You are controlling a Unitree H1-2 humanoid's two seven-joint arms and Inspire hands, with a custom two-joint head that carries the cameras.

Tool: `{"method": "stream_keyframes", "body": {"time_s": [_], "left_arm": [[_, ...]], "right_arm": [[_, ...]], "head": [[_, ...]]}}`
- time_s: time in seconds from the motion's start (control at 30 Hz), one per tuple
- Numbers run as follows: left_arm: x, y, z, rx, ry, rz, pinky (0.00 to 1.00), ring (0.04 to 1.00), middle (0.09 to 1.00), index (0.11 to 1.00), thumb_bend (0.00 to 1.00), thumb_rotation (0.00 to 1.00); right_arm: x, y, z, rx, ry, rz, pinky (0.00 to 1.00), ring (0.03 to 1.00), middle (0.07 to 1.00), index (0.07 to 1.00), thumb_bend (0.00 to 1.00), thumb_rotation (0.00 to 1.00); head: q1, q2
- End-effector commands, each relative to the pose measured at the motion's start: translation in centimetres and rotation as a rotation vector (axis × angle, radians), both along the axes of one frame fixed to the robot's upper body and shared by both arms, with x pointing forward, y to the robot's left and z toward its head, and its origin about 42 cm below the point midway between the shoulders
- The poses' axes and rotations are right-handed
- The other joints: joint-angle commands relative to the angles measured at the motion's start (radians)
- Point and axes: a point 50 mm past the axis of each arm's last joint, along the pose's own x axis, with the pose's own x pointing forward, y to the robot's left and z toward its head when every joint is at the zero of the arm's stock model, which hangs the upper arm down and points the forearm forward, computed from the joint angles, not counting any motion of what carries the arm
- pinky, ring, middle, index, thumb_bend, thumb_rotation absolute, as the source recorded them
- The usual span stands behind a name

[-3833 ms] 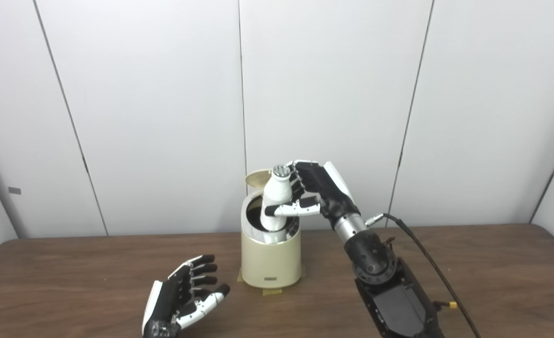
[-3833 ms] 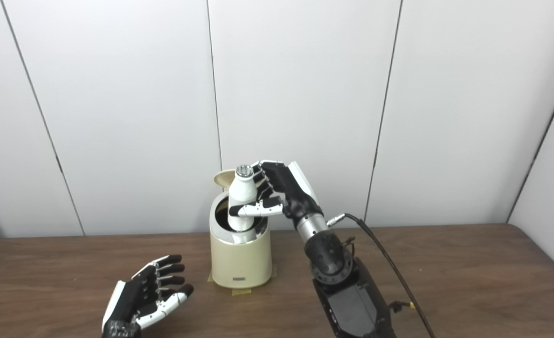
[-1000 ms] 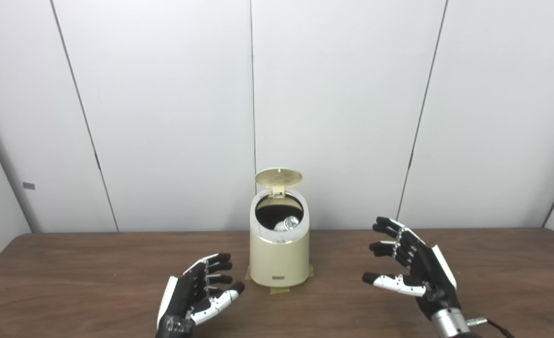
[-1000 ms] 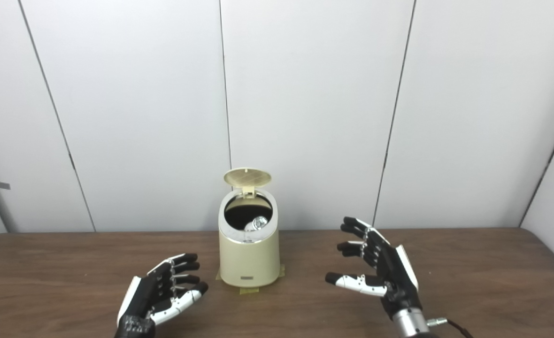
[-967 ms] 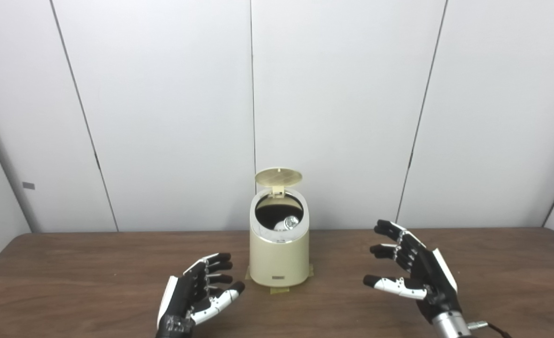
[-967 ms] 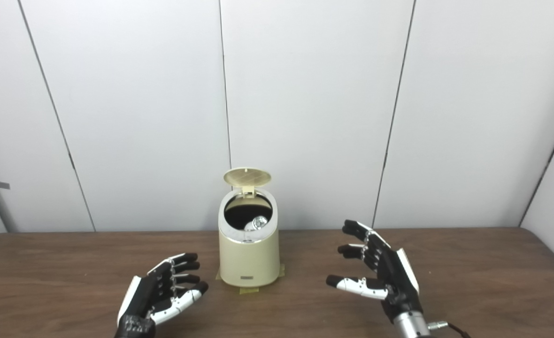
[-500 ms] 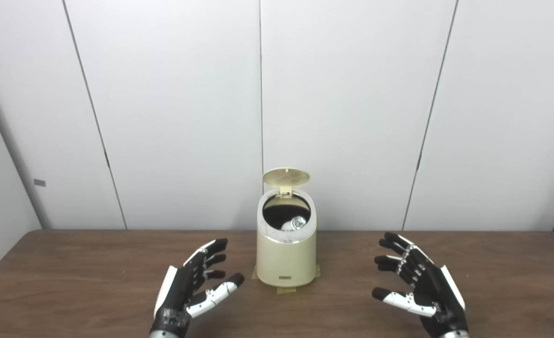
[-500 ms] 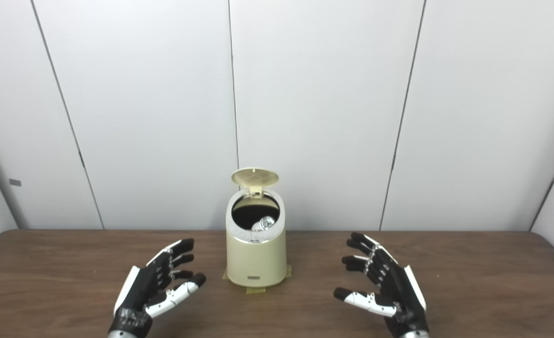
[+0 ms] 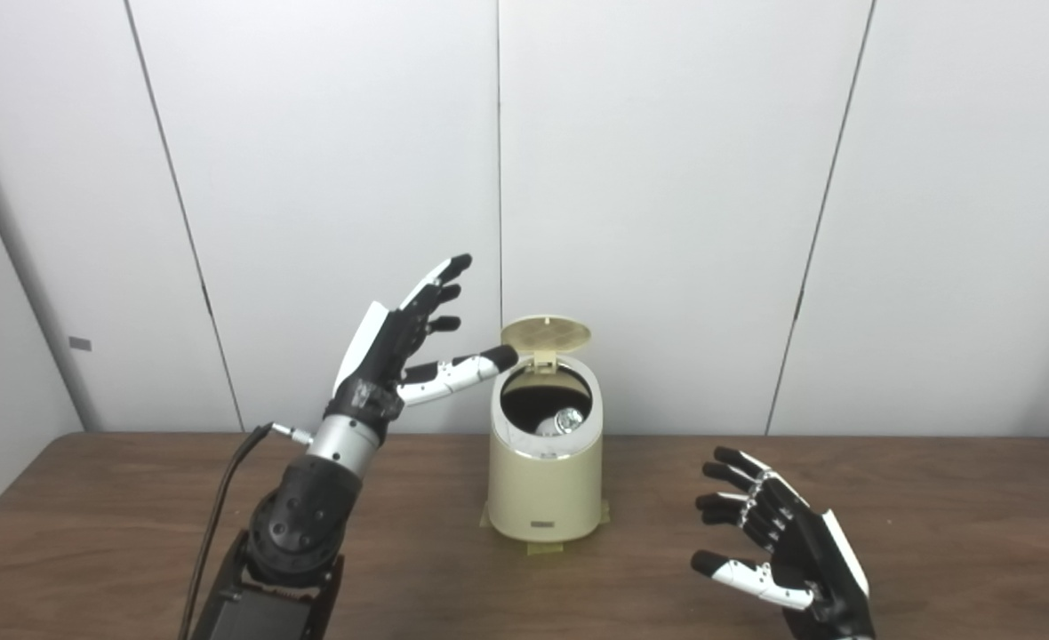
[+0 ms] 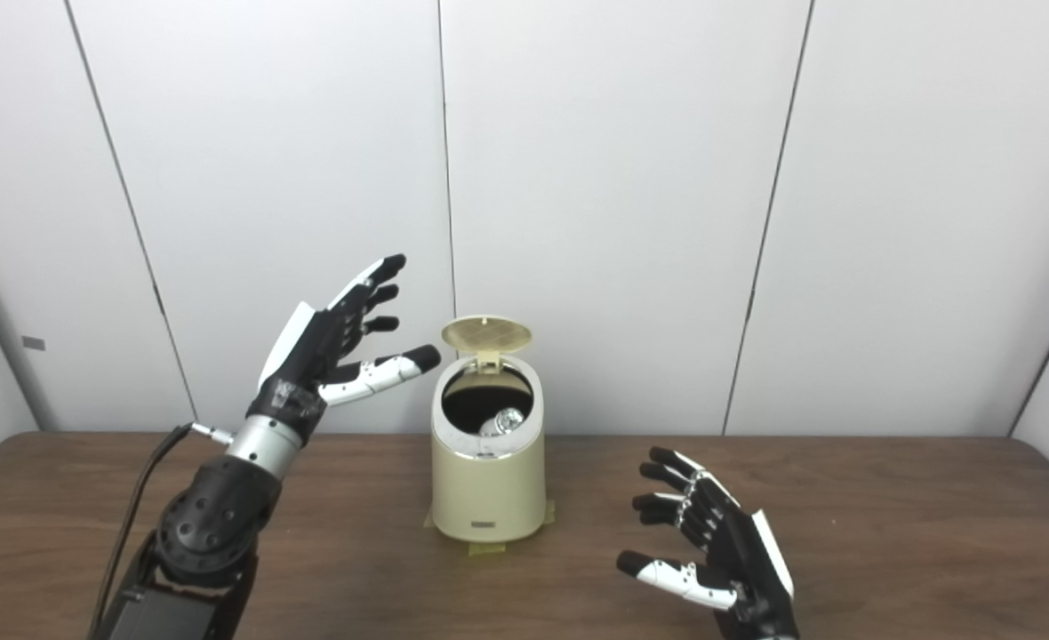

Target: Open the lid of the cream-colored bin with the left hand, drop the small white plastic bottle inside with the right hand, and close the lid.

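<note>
The cream-colored bin (image 9: 544,489) stands on the wooden table (image 9: 933,516) with its round lid (image 9: 547,333) tipped up at the back. Inside the dark opening lies the small white bottle (image 9: 564,421), only its silvery cap end showing. My left hand (image 9: 404,342) is raised to the left of the lid, open, fingers spread, thumb tip close to the lid's left edge. My right hand (image 9: 782,538) hovers low over the table to the right of the bin, open and holding nothing.
Yellowish tape (image 9: 542,548) sits under the bin's base. A black cable (image 9: 218,516) runs along my left forearm. White wall panels (image 9: 667,178) rise right behind the bin. The table's left edge lies at the far left.
My left hand has lifted from low over the table up beside the open lid. The right hand has sunk slightly. The bottle, earlier held over the bin, lies inside.
</note>
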Motion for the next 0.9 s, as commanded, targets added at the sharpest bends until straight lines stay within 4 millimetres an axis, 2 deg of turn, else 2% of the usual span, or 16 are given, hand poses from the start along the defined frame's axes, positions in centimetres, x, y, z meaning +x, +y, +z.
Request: {"method": "stream_keyframes", "body": {"time_s": [0.0,0.13,0.23,0.4,0.6,0.73,0.87], "left_arm": [[1.4,-0.7,3.5,0.053,-0.082,-0.003,0.83,0.959,0.988,0.987,0.94,0.43],[3.0,-2.2,4.4,0.113,-0.074,-0.006,0.9,0.991,1.0,0.996,0.96,0.43],[3.9,-2.9,4.8,0.204,-0.077,0.003,0.97,1.0,1.0,0.997,0.95,0.46],[5.2,-3.2,4.8,0.349,-0.101,0.022,0.96,1.0,0.984,0.94,0.96,0.52],[5.7,-3.4,4.3,0.556,-0.118,0.06,1.0,1.0,0.958,0.898,0.94,0.51],[5.5,-3.4,4.2,0.684,-0.133,0.067,1.0,1.0,0.9,0.859,0.96,0.49],[5.0,-3.3,4.3,0.723,-0.146,0.062,1.0,1.0,0.856,0.822,0.97,0.51]], "right_arm": [[0.6,0.1,2.0,0.002,-0.069,-0.006,0.61,0.645,0.772,0.781,0.83,0.21],[0.5,0.2,2.2,0.008,-0.076,-0.004,0.61,0.637,0.767,0.777,0.83,0.21],[0.5,0.1,2.3,0.007,-0.085,-0.006,0.6,0.636,0.762,0.777,0.83,0.2],[0.4,0.2,2.4,0.018,-0.084,-0.01,0.58,0.632,0.765,0.77,0.84,0.22],[0.4,0.3,2.5,0.009,-0.094,-0.012,0.51,0.611,0.753,0.764,0.82,0.22],[0.2,0.5,2.6,0.013,-0.091,-0.013,0.49,0.609,0.753,0.763,0.82,0.22],[0.2,0.6,2.5,0.01,-0.09,-0.018,0.48,0.605,0.751,0.762,0.82,0.24]], "head": [[-0.002,0.001],[-0.006,-0.001],[-0.009,0.001],[-0.015,0.001],[-0.019,0.001],[-0.022,0.003],[-0.022,0.004]]}}
